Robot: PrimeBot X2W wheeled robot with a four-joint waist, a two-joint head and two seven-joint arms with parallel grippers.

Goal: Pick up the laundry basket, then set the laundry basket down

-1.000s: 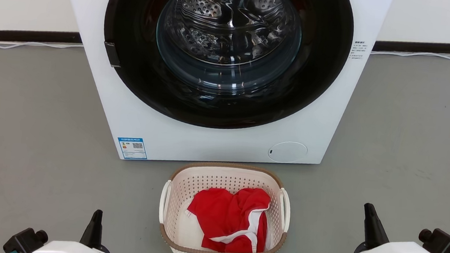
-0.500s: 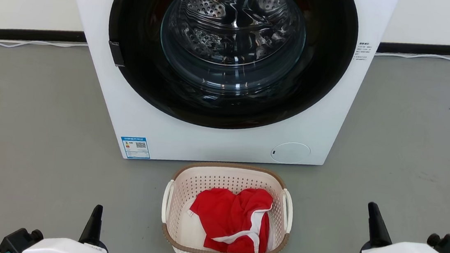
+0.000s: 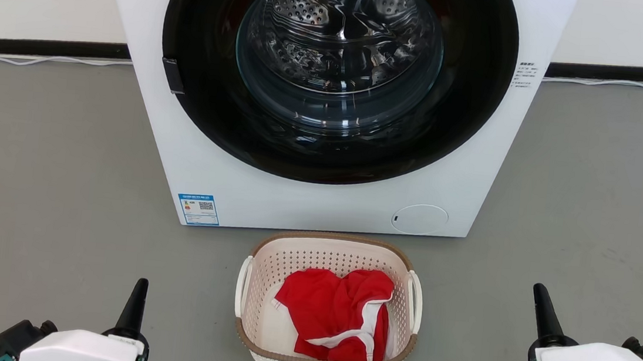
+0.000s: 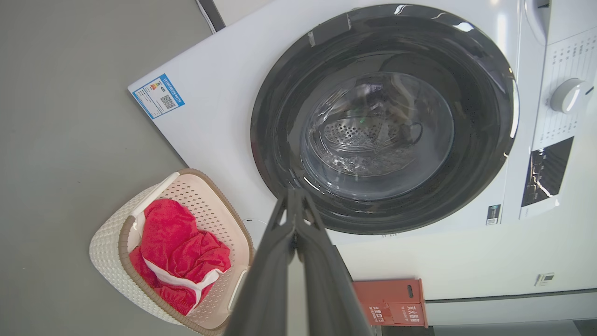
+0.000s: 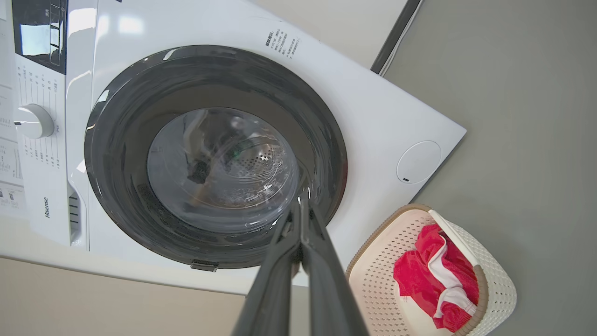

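**Head view over one second: slight camera shift, both grippers repositioned.**
The whole scene has slid a little to the right, washing machine (image 3: 318, 210) and laundry basket (image 3: 332, 239) together, so the camera moved and they did not. The left gripper (image 3: 139, 295) now reaches higher in the view, more of its white housing shows, and the basket lies slightly farther to its right. The right gripper (image 3: 542, 299) has drifted outward, away from the basket on its left, and its dark rear block now meets the view's edge.
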